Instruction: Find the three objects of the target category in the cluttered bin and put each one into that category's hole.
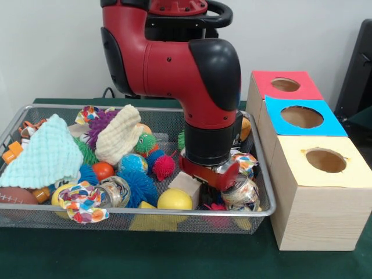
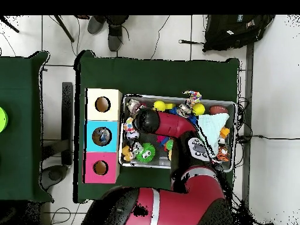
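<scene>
Wire bin (image 1: 264, 214) of toys, three holed boxes (image 1: 322, 192) beside, arm (image 1: 209, 110) lowered inside, jaws' state unclear.

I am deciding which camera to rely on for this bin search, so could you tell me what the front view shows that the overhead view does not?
Only the front view shows the light blue knitted cloth as a raised heap and the wooden box sides.

Only the overhead view shows a person's shoes, a black bag and something inside the blue hole.

Both show the wire bin, the arm lowered into it, and the red, blue and yellow hole tops.
</scene>
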You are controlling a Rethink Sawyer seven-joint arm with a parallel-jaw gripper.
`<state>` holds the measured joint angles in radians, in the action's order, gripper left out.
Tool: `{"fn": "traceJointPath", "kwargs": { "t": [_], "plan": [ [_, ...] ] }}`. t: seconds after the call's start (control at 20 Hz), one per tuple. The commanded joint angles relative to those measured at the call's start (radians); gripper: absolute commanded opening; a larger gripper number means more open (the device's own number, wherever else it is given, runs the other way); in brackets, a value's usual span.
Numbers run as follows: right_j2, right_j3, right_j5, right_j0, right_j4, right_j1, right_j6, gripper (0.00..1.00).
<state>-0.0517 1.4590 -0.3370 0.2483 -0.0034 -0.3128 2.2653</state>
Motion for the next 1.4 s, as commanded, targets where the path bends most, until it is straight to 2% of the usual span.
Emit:
{"fn": "traceJointPath", "kwargs": {
  "t": [0.05, 0.4, 0.6, 0.9, 1.4],
  "plan": [
    [-0.150, 0.091, -0.043, 0.033, 0.016, 0.066, 0.032, 0.00],
    [-0.192, 0.190, -0.053, 0.057, 0.029, 0.021, 0.054, 0.00],
    [-0.191, 0.236, -0.077, 0.063, 0.026, -0.001, 0.056, 0.00],
    [-0.190, 0.278, -0.147, 0.090, -0.001, -0.022, 0.002, 0.00],
    [-0.177, 0.324, -0.175, 0.119, -0.051, -0.014, -0.057, 0.00]
  ]
}}
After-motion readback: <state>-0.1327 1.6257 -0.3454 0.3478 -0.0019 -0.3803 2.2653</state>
